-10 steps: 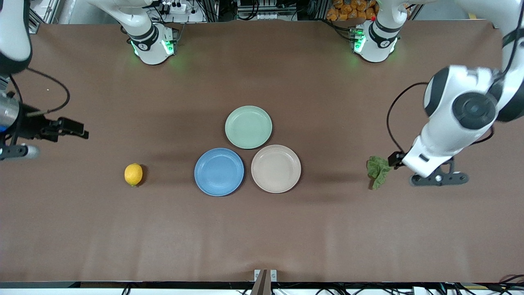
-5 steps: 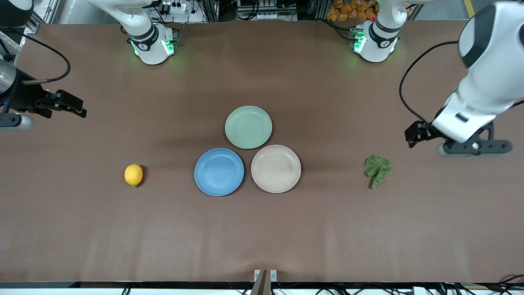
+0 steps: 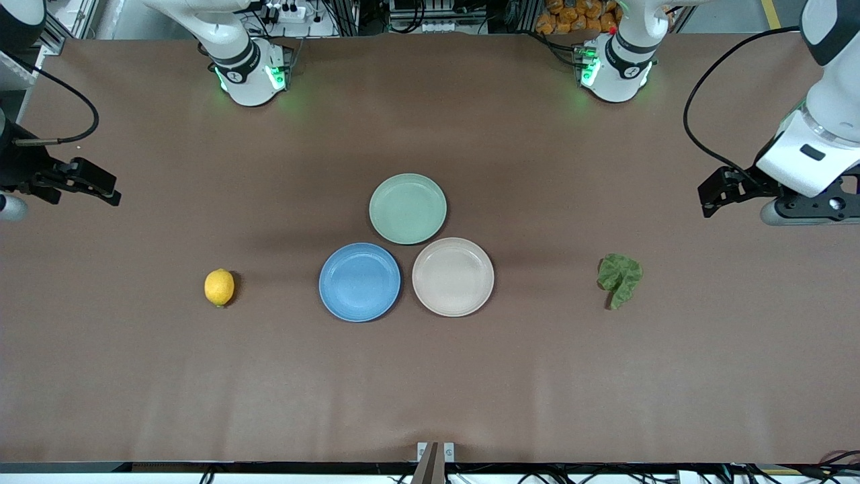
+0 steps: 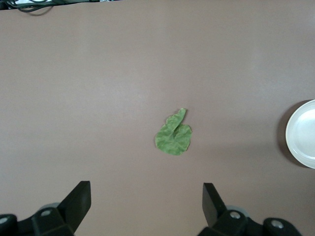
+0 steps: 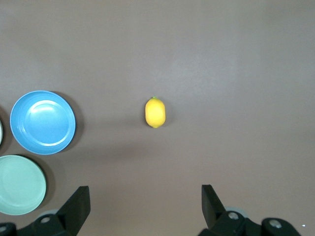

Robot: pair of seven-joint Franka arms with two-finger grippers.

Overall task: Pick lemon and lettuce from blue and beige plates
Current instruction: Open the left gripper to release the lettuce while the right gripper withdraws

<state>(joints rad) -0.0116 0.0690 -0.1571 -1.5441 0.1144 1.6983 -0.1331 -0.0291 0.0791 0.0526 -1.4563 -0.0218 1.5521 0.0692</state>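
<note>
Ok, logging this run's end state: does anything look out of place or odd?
Nothing is damaged or spilled. The lemon and lettuce lie on the bare table, the blue plate and beige plate are empty. Left gripper and right gripper hang open.

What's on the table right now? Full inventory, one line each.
lemon: 1, yellow, on the bare table toward the right arm's end, beside the blue plate
lettuce: 1, green, on the bare table toward the left arm's end
blue plate: 1, blue, mid-table, bare
beige plate: 1, beige, beside the blue plate, bare
green plate: 1, pale green, farther from the front camera than the other two
right gripper: 1, black, open, over the table's right-arm end
left gripper: 1, black, open, over the table's left-arm end
</note>
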